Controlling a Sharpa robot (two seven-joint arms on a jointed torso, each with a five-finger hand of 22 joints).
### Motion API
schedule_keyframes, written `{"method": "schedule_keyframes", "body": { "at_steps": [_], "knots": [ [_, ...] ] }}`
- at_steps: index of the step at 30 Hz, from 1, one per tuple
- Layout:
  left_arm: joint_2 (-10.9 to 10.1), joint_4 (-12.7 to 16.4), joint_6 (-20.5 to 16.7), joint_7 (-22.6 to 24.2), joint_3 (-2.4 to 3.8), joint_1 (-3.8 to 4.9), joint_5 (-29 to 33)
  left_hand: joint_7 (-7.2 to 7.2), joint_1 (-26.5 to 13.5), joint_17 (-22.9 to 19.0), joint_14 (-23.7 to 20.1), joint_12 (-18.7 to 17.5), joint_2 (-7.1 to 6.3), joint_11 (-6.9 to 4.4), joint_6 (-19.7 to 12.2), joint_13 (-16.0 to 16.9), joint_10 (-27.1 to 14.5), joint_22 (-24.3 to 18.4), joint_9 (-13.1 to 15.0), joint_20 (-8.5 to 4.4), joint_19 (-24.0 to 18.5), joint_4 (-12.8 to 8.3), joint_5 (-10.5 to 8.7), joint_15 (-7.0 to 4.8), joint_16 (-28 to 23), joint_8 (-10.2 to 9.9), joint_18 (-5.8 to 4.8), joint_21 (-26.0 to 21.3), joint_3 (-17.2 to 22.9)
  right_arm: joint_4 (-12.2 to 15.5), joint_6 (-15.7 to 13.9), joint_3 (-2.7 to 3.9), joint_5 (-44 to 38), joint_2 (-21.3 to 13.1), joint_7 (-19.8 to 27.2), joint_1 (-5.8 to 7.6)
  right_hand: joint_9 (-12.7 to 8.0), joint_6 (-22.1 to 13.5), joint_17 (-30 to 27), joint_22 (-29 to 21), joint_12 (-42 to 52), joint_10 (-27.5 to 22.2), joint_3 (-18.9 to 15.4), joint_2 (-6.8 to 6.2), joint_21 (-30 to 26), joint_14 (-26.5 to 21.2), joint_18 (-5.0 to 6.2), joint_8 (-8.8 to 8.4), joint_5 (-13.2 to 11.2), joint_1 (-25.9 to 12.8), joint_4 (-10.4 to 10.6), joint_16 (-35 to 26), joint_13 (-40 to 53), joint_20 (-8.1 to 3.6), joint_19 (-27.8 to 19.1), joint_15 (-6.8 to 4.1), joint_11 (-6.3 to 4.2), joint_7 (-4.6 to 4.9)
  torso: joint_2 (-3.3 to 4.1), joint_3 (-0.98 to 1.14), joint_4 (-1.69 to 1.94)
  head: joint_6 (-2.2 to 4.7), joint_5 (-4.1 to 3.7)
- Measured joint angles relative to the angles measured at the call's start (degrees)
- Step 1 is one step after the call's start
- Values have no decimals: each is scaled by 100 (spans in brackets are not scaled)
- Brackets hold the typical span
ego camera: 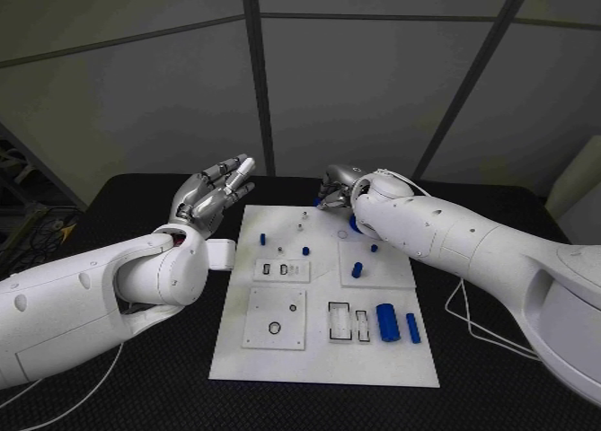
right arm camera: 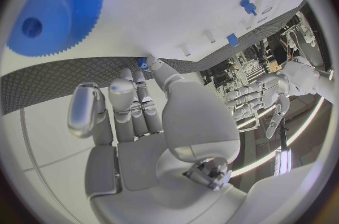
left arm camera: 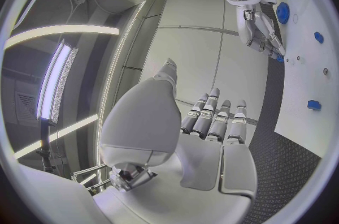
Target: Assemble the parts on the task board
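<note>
On the black table (ego camera: 145, 193) lies the white task board (ego camera: 326, 359) with blue parts (ego camera: 388, 321). The left hand (ego camera: 212, 193) hovers released, fingers straight; the right hand (ego camera: 339, 190) pinches a small blue part (right arm camera: 143, 63) at the board's far edge.

Left robot hand (ego camera: 212, 193) raised, open; right robot hand (ego camera: 339, 190) lowered, fingers curled.

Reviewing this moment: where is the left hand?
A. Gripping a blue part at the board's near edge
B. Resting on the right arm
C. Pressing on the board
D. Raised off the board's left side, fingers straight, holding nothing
D: in the head view the left hand is lifted beside the task board with its fingers straight, and the left wrist view shows its palm bare.
</note>
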Motion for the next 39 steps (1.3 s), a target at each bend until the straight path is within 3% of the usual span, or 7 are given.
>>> {"method": "schedule_keyframes", "body": {
  "at_steps": [10, 27, 39],
  "knots": [
    [13, 4, 1, -3, 0, 15, 0, 0, 23, 0, 0, 0, 22, 0, 0, 0, 0, 5, 0, 0, 0, -15, 0, 0, 0, 0, 0, 0, 16, -40, 144, 1, -55, 60, -8, 11, 0, -21, -33, -88, 0, -123, -47, -97, -53, 0, 0, 0, -288, 97, 47, -22, 22, 42, -42, 0, 39, 21, 1, 1, -4, -23, 4],
    [51, -4, 1, -10, 0, 51, -7, 0, 23, -1, 0, 0, 23, 0, 0, 0, 0, 4, 0, 0, 0, -31, 0, 0, 0, 0, 0, 0, -1, -140, 351, 10, -184, 157, -25, 55, -5, -21, 5, -130, 1, -206, -132, -75, -82, -43, 1, 0, -367, 118, 133, -22, 69, 39, -84, 1, 39, 21, 6, -3, 0, -46, 13],
    [59, -7, 4, -18, 0, 65, -11, 0, 49, 3, 0, 0, 49, 0, -1, 0, 0, 11, 0, 21, 21, -46, 0, 0, 0, 0, 0, 0, 14, -170, 254, 4, -268, 173, -37, 48, 31, 432, 321, 246, 97, 222, -28, 94, 73, 35, 0, 85, -377, 212, 283, 195, 250, -61, 104, -76, -132, -154, 5, -2, -10, -64, 18]
  ]
}}
